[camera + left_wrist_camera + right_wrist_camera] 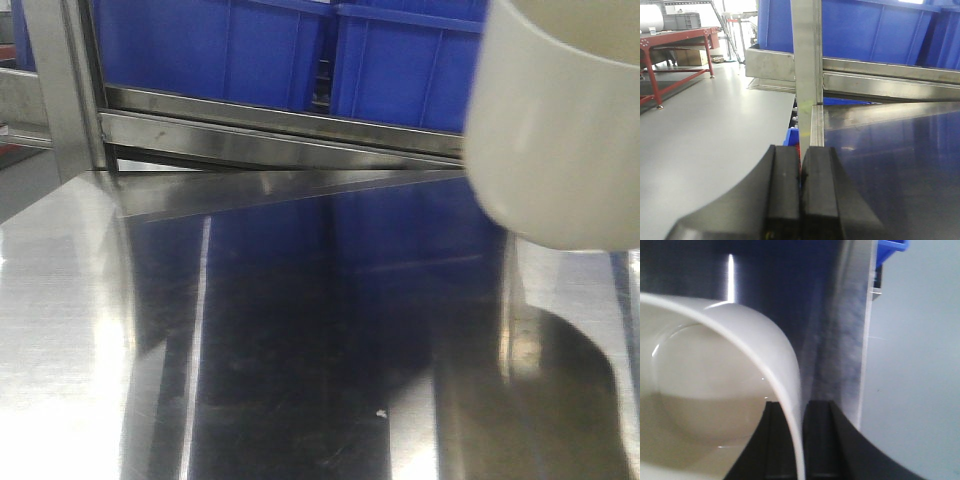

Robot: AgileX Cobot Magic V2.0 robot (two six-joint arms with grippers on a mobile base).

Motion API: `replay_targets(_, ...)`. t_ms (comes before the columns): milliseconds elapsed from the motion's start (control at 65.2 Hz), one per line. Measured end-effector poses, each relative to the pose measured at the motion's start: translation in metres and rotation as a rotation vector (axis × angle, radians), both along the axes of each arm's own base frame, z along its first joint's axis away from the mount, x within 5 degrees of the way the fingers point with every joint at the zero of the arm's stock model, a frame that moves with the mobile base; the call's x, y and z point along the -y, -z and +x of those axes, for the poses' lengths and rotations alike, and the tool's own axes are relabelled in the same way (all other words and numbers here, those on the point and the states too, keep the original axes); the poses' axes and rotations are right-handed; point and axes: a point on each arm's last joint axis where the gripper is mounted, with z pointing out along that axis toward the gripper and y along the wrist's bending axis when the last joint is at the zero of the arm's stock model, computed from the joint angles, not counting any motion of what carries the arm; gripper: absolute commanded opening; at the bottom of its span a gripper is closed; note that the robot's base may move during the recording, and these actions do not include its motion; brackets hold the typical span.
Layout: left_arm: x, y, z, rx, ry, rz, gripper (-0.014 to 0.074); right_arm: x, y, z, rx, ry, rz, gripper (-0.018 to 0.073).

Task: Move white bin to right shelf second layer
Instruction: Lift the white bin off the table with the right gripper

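The white bin (560,120) hangs in the air at the right of the front view, above the steel tabletop (300,330), with its shadow below it. In the right wrist view my right gripper (801,412) is shut on the bin's wall (715,380), one black finger inside the tub and one outside. My left gripper (800,167) is shut and empty, at the tabletop's left edge near a steel post (807,60). The roller tracks of the shelf's second layer are not in view.
Two blue crates (290,50) stand on a rack level with a steel front rail (280,135) behind the tabletop. A red-framed bench (675,50) stands far left on the grey floor. The tabletop's right edge (865,340) runs beside the right gripper.
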Motion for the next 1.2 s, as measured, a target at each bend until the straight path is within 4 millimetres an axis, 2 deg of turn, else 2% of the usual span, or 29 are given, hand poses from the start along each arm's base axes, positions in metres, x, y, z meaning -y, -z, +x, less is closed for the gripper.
replay_targets(245,0.0,0.0,0.0,0.0,0.0,0.0,0.0085,0.028,0.011,-0.042,0.029,0.1,0.004,0.005)
replay_targets(675,0.0,0.0,0.0,0.0,0.0,0.0,0.0085,0.033,0.015,-0.092,0.187,0.107,0.041,0.0048)
replay_targets(935,0.0,0.0,0.0,0.0,0.0,0.0,0.0085,0.035,0.018,-0.113,0.25,0.107,0.052,0.0048)
replay_targets(1196,0.0,0.0,0.0,0.0,0.0,0.0,0.0085,0.036,0.02,-0.117,0.252,0.107,0.053,0.0048)
